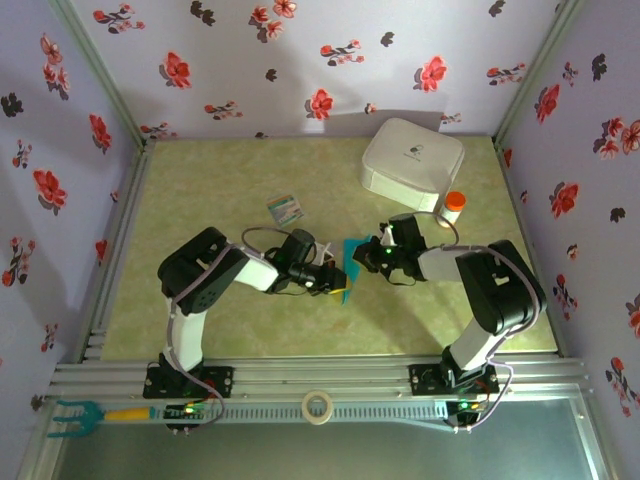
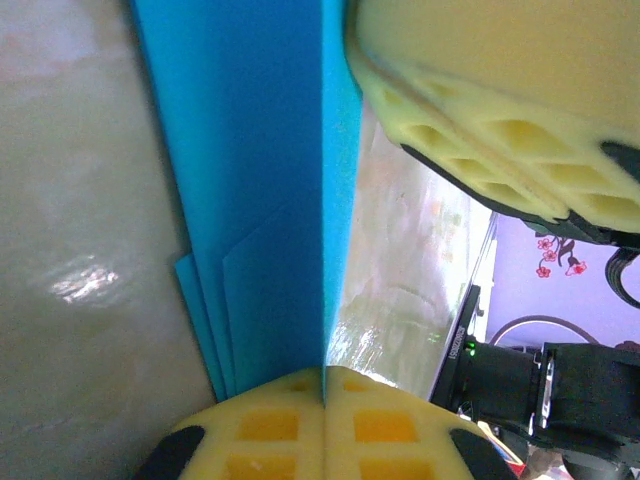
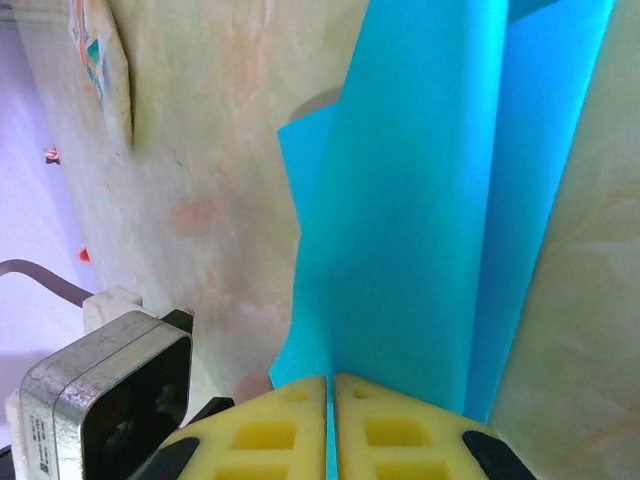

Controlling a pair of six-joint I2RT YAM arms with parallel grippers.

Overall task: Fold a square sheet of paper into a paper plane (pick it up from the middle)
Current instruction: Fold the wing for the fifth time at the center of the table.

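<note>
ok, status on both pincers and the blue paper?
Left pincer shut on the blue paper. Right pincer shut on it too. Paper folded, creased lengthwise. Card, white box lie apart from it.

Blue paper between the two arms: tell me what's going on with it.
Both arms are working on the blue paper near the middle of the table. The left gripper is shut on a folded edge of it, and the right gripper is shut on it from the opposite side. The paper is already creased into several overlapping layers, but it does not look like a finished plane.
</note>
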